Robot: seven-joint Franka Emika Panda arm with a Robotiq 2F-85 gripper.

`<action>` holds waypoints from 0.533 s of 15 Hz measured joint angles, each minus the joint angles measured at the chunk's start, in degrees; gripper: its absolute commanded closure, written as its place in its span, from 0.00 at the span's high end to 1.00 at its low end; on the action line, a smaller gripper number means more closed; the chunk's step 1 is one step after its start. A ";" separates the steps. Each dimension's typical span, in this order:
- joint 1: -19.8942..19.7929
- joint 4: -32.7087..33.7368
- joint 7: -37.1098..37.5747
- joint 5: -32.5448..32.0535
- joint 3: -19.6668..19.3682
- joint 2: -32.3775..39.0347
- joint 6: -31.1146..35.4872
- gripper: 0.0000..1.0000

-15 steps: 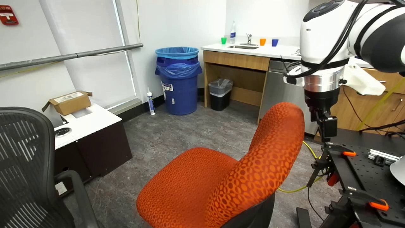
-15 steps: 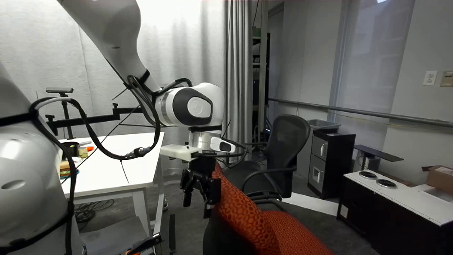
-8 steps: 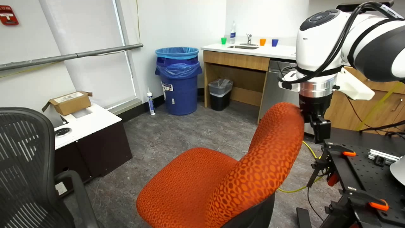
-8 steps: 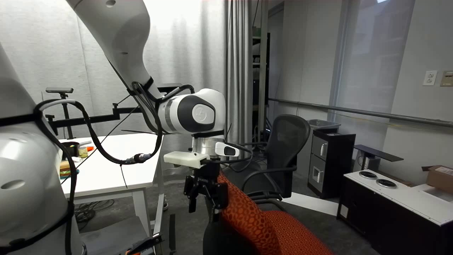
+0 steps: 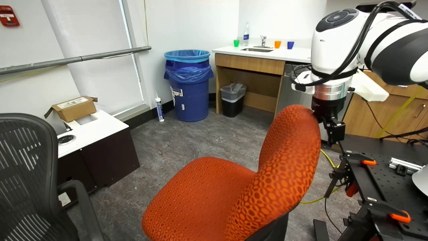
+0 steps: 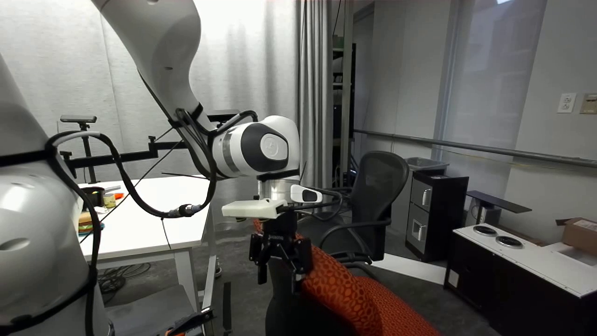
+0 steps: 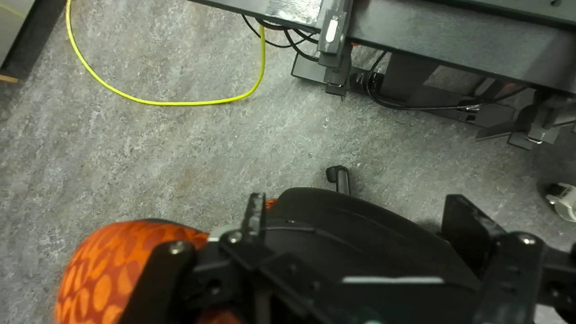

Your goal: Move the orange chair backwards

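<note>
The orange chair shows in an exterior view (image 5: 200, 190), with its rounded seat facing away from the arm and its tall backrest beside the gripper. It also shows in an exterior view (image 6: 340, 294) and, at lower left, in the wrist view (image 7: 103, 274). My gripper (image 5: 329, 135) points down at the rear of the backrest's upper part and appears to touch it. In an exterior view the gripper (image 6: 280, 280) has its fingers apart. In the wrist view the gripper (image 7: 355, 198) is open, with the chair's black back shell (image 7: 360, 229) below and between the fingers.
A black mesh office chair (image 5: 26, 174) stands near the orange chair. A black table (image 5: 394, 187) with orange-handled clamps is close behind the backrest. A yellow cable (image 7: 180, 103) lies on the floor. A white-topped toy kitchen unit (image 5: 97, 134) and a blue bin (image 5: 190, 90) stand farther off.
The gripper has moved down and toward the orange chair, up against the backrest. In the last half second the chair has turned slightly and its backrest has shifted a little. The fingers stay open.
</note>
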 measured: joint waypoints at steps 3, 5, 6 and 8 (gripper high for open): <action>-0.25 0.28 -0.04 -0.18 -0.30 0.02 0.00 1.00; -0.27 0.30 -0.04 -0.18 -0.38 0.02 0.00 1.00; -0.27 0.30 -0.04 -0.18 -0.39 0.02 0.00 1.00; -0.32 0.35 -0.02 -0.18 -0.50 -0.03 0.00 1.00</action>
